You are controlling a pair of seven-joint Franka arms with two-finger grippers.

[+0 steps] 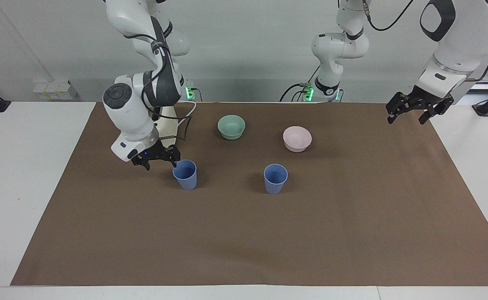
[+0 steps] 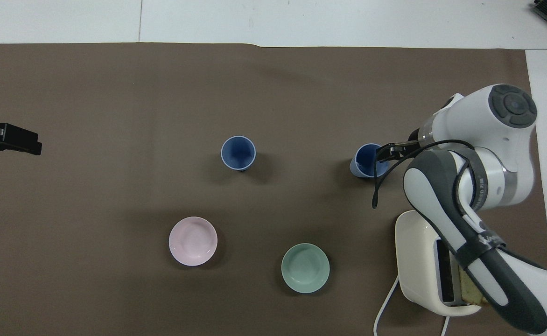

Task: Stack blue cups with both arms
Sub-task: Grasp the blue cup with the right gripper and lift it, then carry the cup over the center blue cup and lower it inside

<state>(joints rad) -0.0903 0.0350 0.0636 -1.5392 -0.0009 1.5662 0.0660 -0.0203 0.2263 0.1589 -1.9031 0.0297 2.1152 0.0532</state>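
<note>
Hovering right gripper point(image 1: 161, 161), beside blue cup point(image 1: 185, 174)

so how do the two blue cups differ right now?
The blue cup toward the right arm's end has the right end effector open right beside its rim; the other blue cup has nothing near it. In the overhead view the first is partly covered by that end effector, the second fully visible. Both stand upright, unheld, same shape and colour.
</note>
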